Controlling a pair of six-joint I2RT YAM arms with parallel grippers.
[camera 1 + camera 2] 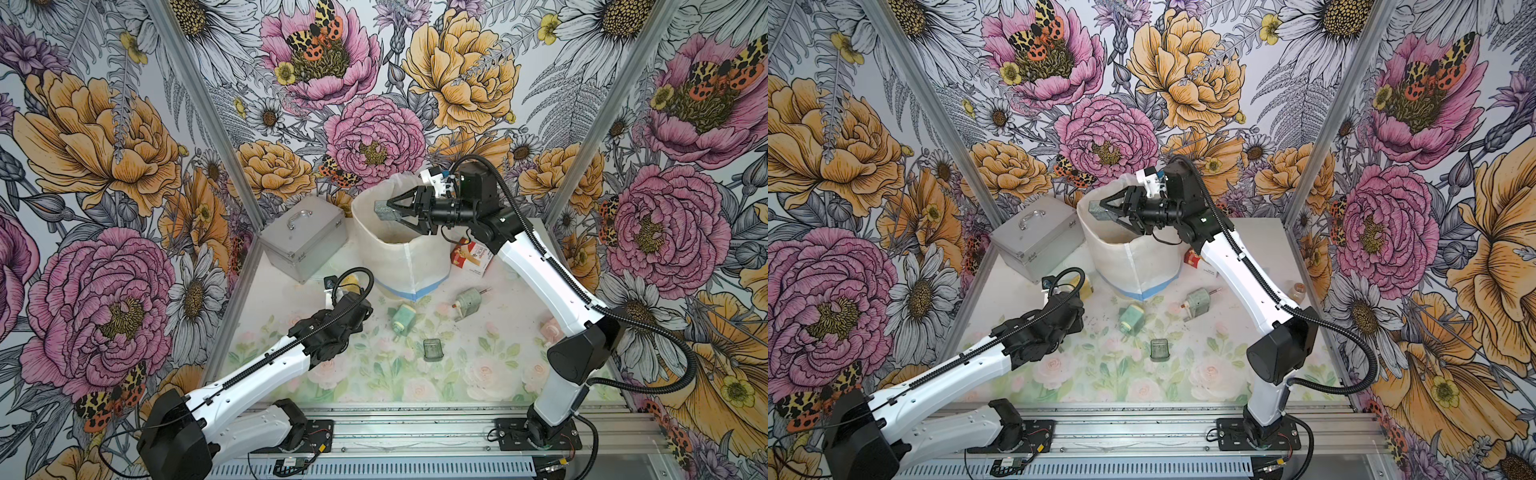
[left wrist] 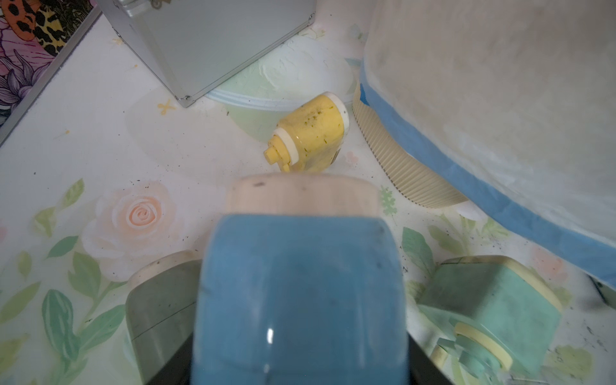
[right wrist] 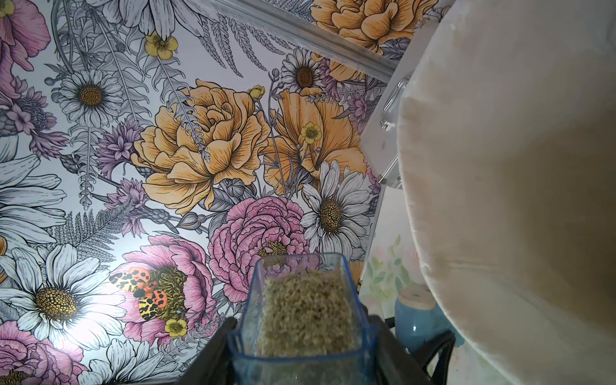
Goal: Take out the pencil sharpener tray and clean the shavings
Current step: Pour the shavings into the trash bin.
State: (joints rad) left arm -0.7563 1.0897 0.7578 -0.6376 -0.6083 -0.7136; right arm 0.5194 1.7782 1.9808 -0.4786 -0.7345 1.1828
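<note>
The right gripper (image 1: pixel 390 214) clamped a clear tray (image 3: pixel 248 320) of shavings (image 3: pixel 305 310) by the white bin's (image 1: pixel 399 257) rim at the counter's (image 1: pixel 478 374) far edge. The left gripper (image 2: pixel 300 346) gripped a blue sharpener (image 2: pixel 300 266).

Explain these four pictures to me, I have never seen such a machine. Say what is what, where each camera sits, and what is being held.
Two robot arms work at a flowered table. Both top views look down from overhead. The other two pictures come from a camera on each wrist. The right fingers clamp a clear tray full of shavings, raised at the mouth of a white bin. The left arm seems to grip a blue sharpener. On the table are a silver case, a green sharpener, a grey sharpener, a yellow sharpener and a second small tray.
</note>
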